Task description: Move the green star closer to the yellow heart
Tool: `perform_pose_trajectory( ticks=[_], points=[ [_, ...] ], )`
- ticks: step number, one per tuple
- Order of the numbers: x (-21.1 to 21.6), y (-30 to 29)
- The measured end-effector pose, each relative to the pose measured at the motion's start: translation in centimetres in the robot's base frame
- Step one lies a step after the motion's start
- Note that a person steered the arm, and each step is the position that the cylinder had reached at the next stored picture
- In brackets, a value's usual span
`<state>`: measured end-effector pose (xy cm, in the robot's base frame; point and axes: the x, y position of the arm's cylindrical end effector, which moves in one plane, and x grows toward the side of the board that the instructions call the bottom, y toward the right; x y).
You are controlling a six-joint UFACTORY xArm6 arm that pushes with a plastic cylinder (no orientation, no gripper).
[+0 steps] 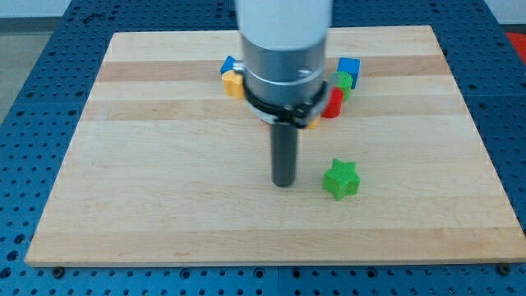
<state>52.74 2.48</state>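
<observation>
green star (341, 179) sits alone a little toward the near edge from the table (164, 205) centre, slightly toward the right edge. my tip (283, 182) rests on the wood just beside the star on its left-edge side, apart from it, not touching. the tool is a plain rod: nothing to open or close, and it grips nothing.

the other blocks huddle near the far edge, half hidden behind the arm: a blue block (348, 67), a green block (343, 82), a red block (332, 103), an orange-yellow block (233, 82) with a blue one (229, 64) behind it. the yellow heart is that orange-yellow block, mostly in view just to the left-edge side of the arm.

risks, as i judge them: from this side a push would send the star toward the right edge, not the far-edge cluster. an off-centre contact on a star point could spin it or let it slip past the rod. pushing too far could scatter the cluster and shove the heart away.
</observation>
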Motion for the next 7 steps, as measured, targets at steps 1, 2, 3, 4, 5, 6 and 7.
perform_pose_trajectory(
  ticks=[1, 2, 3, 4, 5, 6, 7],
  points=[
    [2.8, 2.3],
    [4.5, 5.3],
    [4.5, 10.6],
    [3.3, 11.2],
    [1.5, 8.5],
    [0.2, 4.9],
    [-0.5, 0.6]
  ],
)
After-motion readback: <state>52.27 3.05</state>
